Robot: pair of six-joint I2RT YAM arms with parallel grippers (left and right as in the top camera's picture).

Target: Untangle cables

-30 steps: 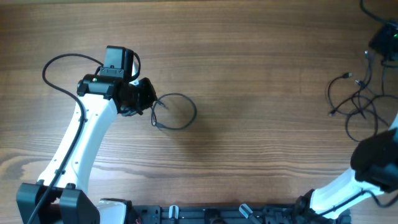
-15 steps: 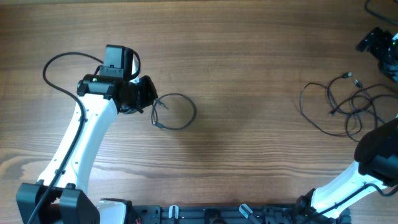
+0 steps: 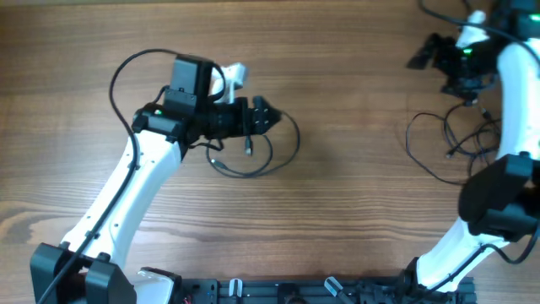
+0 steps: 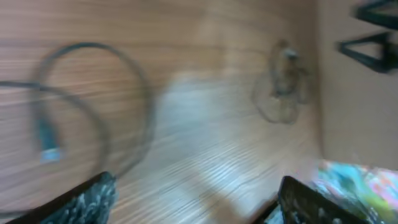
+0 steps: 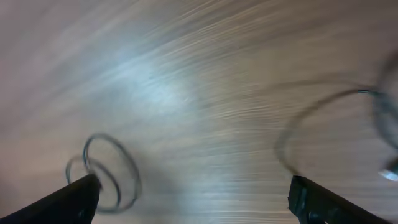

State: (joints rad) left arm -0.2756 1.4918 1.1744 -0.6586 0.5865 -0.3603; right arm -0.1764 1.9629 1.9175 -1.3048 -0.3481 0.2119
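One thin black cable (image 3: 295, 145) lies in a loose loop on the wooden table, its plug (image 3: 249, 149) inside the loop. My left gripper (image 3: 272, 116) hovers open well above that loop, holding nothing. In the blurred left wrist view the same loop (image 4: 134, 68) and its plug (image 4: 48, 146) lie left of the open gripper (image 4: 196, 199). The remaining cables (image 3: 460, 143) lie bunched at the right side. My right gripper (image 3: 419, 57) is raised at the right, open and empty. The right wrist view shows the open gripper (image 5: 199, 199), the distant loop (image 5: 109, 171) and a cable arc (image 5: 292, 127).
The thicker black arm cable (image 3: 126, 72) arcs beside the left arm. The right arm (image 3: 510, 101) stretches over the right table edge above the bunch. A dark frame (image 3: 321, 289) runs along the near edge.
The left gripper moved right, turned and opened, and the loop now lies wider beneath it. The right gripper opened and swung inward to the left, leaving the bunch spread on the table.
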